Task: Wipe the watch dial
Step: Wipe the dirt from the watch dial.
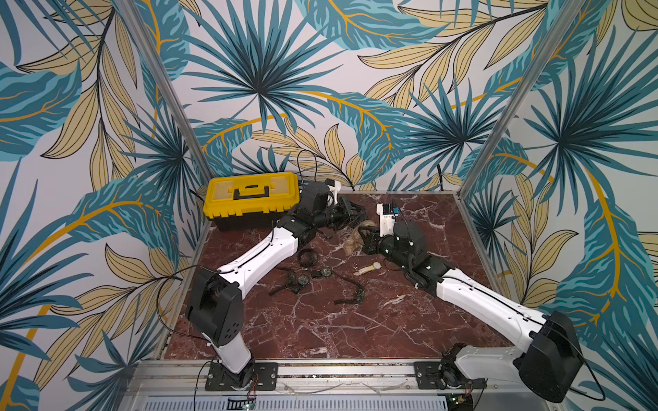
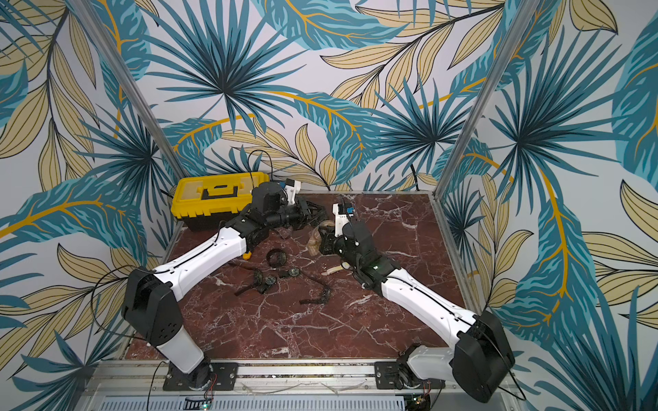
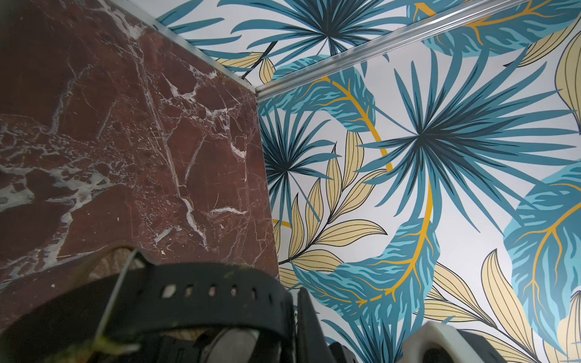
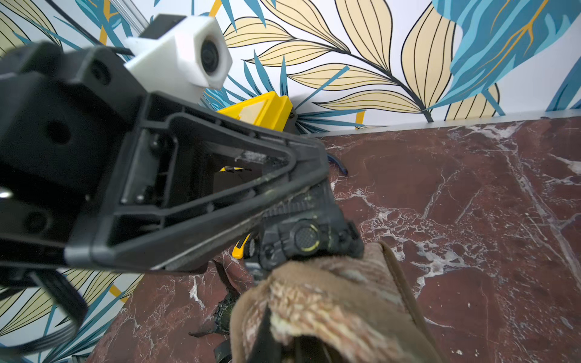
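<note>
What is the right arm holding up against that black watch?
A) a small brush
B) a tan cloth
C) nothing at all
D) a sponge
B: the right gripper is shut on a tan cloth, which meets the black watch gripped by the left gripper.

A red marble-patterned tabletop (image 1: 320, 327) is carrying a yellow-lidded toolbox (image 1: 251, 195), which is sitting at its far left corner, while several dark watches (image 1: 302, 280) are lying scattered mid-table and a cream watch (image 1: 368, 268) is lying to their right.
</note>
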Tool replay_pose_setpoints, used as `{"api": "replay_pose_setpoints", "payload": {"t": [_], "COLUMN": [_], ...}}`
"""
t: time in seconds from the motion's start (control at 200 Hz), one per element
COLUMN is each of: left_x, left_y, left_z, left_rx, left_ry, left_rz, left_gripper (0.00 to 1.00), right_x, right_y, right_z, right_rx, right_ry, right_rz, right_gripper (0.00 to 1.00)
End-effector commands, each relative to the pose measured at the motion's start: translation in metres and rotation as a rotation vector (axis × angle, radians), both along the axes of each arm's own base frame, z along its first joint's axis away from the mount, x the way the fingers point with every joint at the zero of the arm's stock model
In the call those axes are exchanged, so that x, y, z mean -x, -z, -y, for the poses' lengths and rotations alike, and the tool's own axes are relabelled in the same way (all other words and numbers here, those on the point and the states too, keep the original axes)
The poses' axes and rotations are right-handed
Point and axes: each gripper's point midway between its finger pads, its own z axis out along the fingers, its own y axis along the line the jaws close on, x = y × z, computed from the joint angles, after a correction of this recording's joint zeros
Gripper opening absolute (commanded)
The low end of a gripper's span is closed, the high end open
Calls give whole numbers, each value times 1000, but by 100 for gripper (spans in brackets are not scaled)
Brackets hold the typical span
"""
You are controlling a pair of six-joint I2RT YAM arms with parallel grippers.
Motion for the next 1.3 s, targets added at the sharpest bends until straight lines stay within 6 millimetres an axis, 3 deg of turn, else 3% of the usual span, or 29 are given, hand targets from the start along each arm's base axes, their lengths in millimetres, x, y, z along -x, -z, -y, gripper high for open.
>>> {"api": "replay_pose_setpoints", "payload": {"t": [0.0, 0.21, 0.446, 0.601, 0.741, 0.901, 0.991, 1.142, 1.292], "left_x": [24, 31, 28, 22, 20, 22, 26, 34, 36], "left_y": [-3, -22, -48, -44, -39, -21, -12, -14, -29], "left_z": [14, 13, 16, 20, 22, 21, 20, 22, 23], "left_rx": [24, 48, 84, 86, 80, 58, 47, 47, 65], "left_ry": [94, 109, 119, 118, 119, 119, 122, 144, 151], "left_rz": [-18, 11, 46, 31, 22, -6, -21, -14, 14], "left_gripper": [0, 0, 0, 0, 0, 0, 0, 0, 0], "right_x": [-6, -29, -8, 8, 18, 13, 5, -21, -26], "right_y": [-50, -9, 27, 23, 1, -44, -57, -41, -9], "right_z": [9, 27, -5, -22, -33, -22, -7, 37, 44], "right_rx": [-70, 77, 49, 45, 3, -85, -83, -10, 38], "right_ry": [65, 193, -4, -124, -197, -128, -30, 196, 223], "right_rz": [156, -2, -85, -68, -7, 123, 154, 79, 7], "right_gripper": [0, 0, 0, 0, 0, 0, 0, 0, 0]}}
